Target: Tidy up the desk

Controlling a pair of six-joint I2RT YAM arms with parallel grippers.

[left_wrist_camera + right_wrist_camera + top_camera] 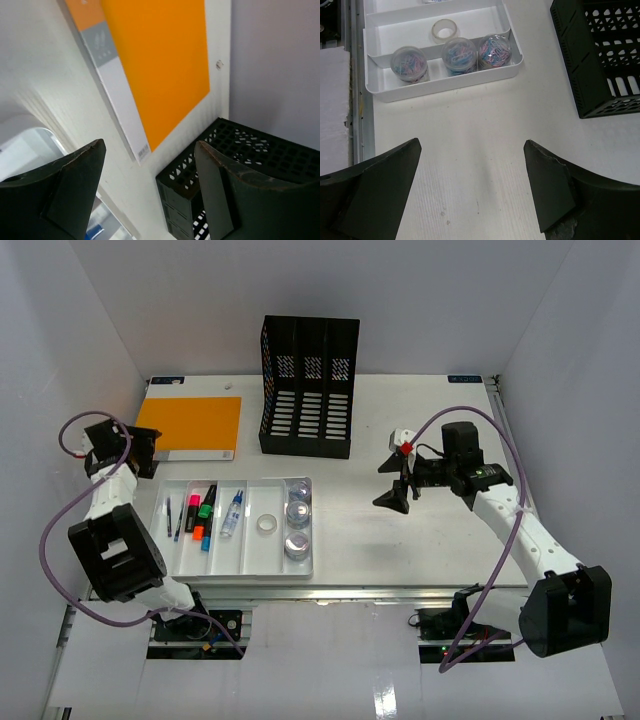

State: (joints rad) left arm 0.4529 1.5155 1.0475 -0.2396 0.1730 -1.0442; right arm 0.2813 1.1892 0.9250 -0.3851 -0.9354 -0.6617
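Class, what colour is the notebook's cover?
The notebook is orange; top view shows it best.

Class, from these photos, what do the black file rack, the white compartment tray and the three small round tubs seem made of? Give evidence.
Black file rack: likely matte moulded plastic, with regular slots and holes; painted metal is possible. White compartment tray: probably smooth plastic, with rounded corners and a slight sheen. Round tubs: clear plastic, apparently; coloured clips show through.

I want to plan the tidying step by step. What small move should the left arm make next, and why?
Probably lower the left gripper onto the edge of the orange folder: its jaws stand open near it, and the folder lies flat on the desk, outside the black file rack.
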